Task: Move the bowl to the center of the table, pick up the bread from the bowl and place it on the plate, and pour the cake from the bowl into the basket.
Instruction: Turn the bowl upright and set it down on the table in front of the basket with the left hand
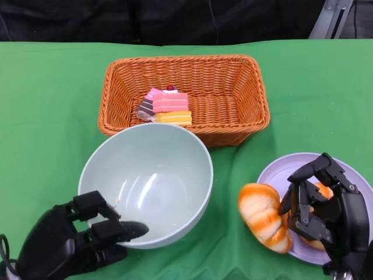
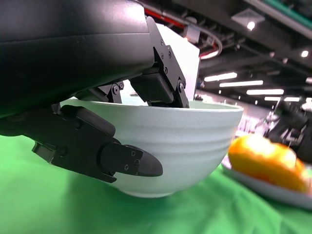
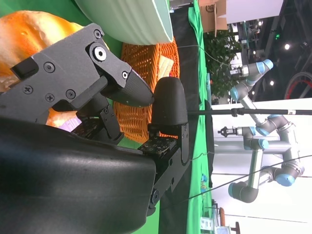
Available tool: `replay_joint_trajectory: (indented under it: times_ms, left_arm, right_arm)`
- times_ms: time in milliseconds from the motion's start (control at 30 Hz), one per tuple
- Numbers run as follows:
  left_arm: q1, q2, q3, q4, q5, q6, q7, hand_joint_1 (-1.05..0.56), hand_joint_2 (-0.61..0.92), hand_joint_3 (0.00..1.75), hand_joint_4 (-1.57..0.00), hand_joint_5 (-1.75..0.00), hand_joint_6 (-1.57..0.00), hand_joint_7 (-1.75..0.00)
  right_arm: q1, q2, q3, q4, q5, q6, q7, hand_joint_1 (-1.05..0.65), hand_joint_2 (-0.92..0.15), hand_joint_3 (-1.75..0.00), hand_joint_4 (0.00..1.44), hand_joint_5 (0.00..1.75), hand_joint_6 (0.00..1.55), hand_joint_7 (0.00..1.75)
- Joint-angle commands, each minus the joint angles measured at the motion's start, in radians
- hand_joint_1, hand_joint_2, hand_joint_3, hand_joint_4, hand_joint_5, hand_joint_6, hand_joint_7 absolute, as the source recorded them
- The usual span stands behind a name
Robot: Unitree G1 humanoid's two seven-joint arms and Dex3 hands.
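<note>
While bowl (image 1: 145, 184) sits empty mid-table, head view: left hand (image 1: 76, 242) opens astride rim; cake (image 1: 166, 107) in basket (image 1: 233, 81); bread (image 1: 265, 217) half on plate (image 1: 280, 172), right hand (image 1: 323, 207) beside it, fingers curled, holding nothing evident. Bowl judged rigid, light, slick; rim best grip.

Right wrist view: fingers (image 3: 126, 87) nearly closed, bread (image 3: 29, 29) behind.

Left wrist view alone shows thumb (image 2: 122, 161) against outer wall of bowl (image 2: 195, 141), fingers over rim.

Green tablecloth (image 1: 52, 87); beyond it, seemingly grey-and-blue robot arms (image 3: 258, 141).
</note>
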Motion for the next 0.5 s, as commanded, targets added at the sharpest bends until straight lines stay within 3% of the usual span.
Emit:
replay_joint_trajectory:
  times_ms: [33, 367, 500]
  left_arm:
    - [0.007, 0.03, 0.04, -0.035, -0.011, -0.028, 0.063, -0.31, 0.92, 0.21, -0.66, -0.85, -0.89, -0.13]
    - [0.021, 0.044, 0.089, -0.056, -0.014, -0.099, 0.063, -0.38, 0.92, 0.27, -0.66, -0.87, -0.92, -0.1]
    - [0.023, 0.051, 0.087, -0.043, -0.014, -0.112, 0.063, -0.41, 0.92, 0.2, -0.64, -0.85, -0.91, -0.08]
  right_arm:
    - [-0.002, -0.006, -0.009, 0.003, 0.003, -0.006, -0.008, -0.17, -0.56, -1.19, 0.82, 1.75, 0.55, 1.73]
    - [-0.003, -0.008, -0.01, 0.004, 0.013, -0.001, 0.0, -0.18, -0.55, -1.21, 0.83, 1.75, 0.55, 1.74]
    - [-0.003, -0.008, -0.011, 0.004, 0.002, -0.003, -0.011, -0.18, -0.55, -1.21, 0.83, 1.75, 0.55, 1.74]
